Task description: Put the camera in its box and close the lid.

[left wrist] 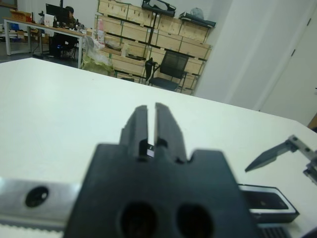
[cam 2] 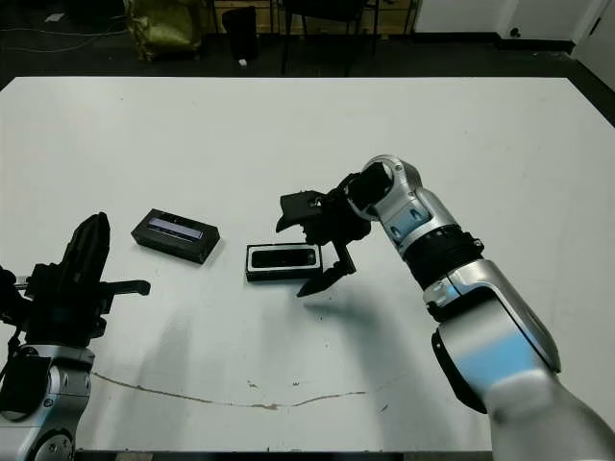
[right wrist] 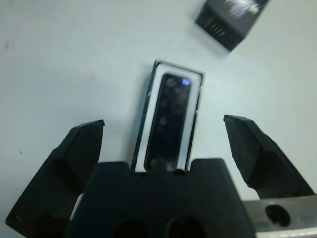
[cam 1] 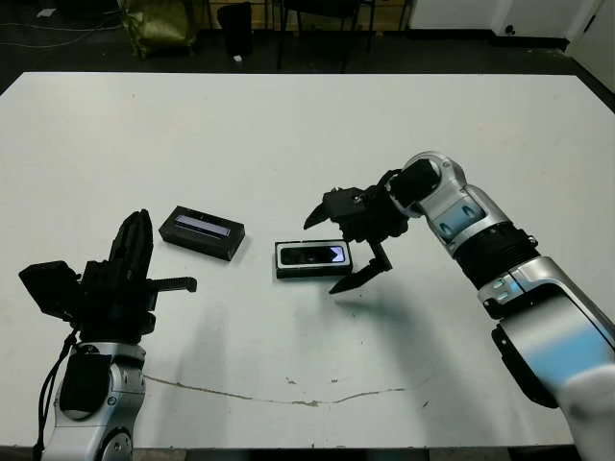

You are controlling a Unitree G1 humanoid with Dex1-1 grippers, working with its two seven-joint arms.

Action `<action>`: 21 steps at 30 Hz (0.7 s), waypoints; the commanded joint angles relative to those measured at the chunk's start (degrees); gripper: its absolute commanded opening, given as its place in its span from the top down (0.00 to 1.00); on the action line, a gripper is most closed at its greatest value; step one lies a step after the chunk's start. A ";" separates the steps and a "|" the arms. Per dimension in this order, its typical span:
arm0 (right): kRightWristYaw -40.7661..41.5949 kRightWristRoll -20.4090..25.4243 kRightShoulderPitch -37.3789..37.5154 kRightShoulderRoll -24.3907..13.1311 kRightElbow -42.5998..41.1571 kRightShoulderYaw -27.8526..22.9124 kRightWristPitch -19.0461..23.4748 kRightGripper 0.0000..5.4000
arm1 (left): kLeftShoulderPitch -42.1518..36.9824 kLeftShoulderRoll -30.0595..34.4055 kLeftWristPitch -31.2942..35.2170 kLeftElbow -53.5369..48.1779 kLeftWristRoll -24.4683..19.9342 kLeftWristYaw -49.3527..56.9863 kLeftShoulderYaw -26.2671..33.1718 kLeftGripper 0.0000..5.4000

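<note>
The box (cam 1: 282, 259), a shallow black tray with white lining, lies in the middle of the table. The camera (cam 1: 313, 255), a flat black slab with a small bluish spot, rests inside it. My right gripper (cam 1: 325, 252) hovers open over the box's right end, one finger on each long side, touching nothing. The right wrist view shows the camera (right wrist: 171, 114) lying in the white lining between the spread fingers (right wrist: 81, 148). The lid (cam 1: 202, 231), black with a glossy grey strip, lies to the left of the box. My left gripper (cam 1: 137, 223) is shut and empty, near the table's front left.
A thin brown scratch (cam 1: 288, 396) runs along the table's front. Beyond the far edge there are a chair (left wrist: 173, 67), stacked wooden crates (left wrist: 129, 34) and a person (left wrist: 69, 12) sitting at a distant desk.
</note>
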 commanded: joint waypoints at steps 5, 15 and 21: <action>-2.77 8.34 3.07 -4.06 -10.88 -9.45 12.70 0.00 | 0.52 0.26 1.28 -0.09 0.08 0.35 0.45 1.00; -35.51 17.99 27.32 -3.68 -45.98 -31.16 28.08 0.08 | -3.95 9.96 1.88 1.09 2.16 -4.68 5.78 1.00; -48.38 17.85 43.43 -2.37 -60.18 -33.14 29.98 0.33 | -18.19 24.31 6.00 9.32 7.40 -9.79 7.49 1.00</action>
